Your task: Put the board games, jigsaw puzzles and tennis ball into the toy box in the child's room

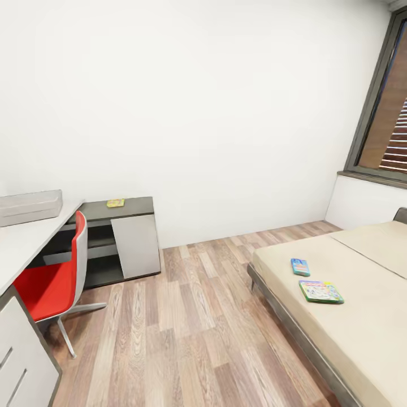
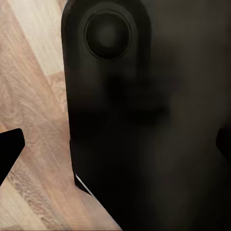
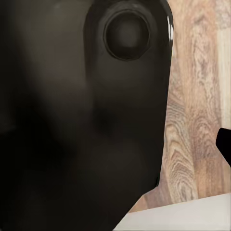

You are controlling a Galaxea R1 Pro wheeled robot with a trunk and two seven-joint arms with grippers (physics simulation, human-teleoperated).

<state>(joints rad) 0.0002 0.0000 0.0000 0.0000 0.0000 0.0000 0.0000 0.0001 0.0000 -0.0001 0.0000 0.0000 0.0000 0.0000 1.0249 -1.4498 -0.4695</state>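
Head view is taking in the child's room [image 1: 226,113], with a wood-plank floor [image 1: 186,328] running between the bench [image 1: 25,240] at the left and the bed [image 1: 350,316] at the right. The toy box [image 1: 29,206] is sitting on the bench top against the wall, at its far end. A small yellow-green board game [image 1: 115,202] is lying flat on the lower dark cabinet part of the bench, near its back edge. A red chair [image 1: 53,282] is standing tucked in at the bench's front edge. On the bed's beige cover, a small blue board game [image 1: 300,267] is lying near the bed's near side edge, and a larger green-edged board game [image 1: 320,291] is lying just beside it, apart from it, a little further down the mattress. A grey-framed window [image 1: 381,113] is showing at the room's right corner.

Left wrist view is looking past a dark robot body at plank floor, with a black fingertip [image 2: 8,149] showing at the edge; whether the left pincer is open or closed cannot be told. Right wrist view is showing the same dark body, floor and a black fingertip [image 3: 225,144]; the right pincer's state likewise cannot be told.
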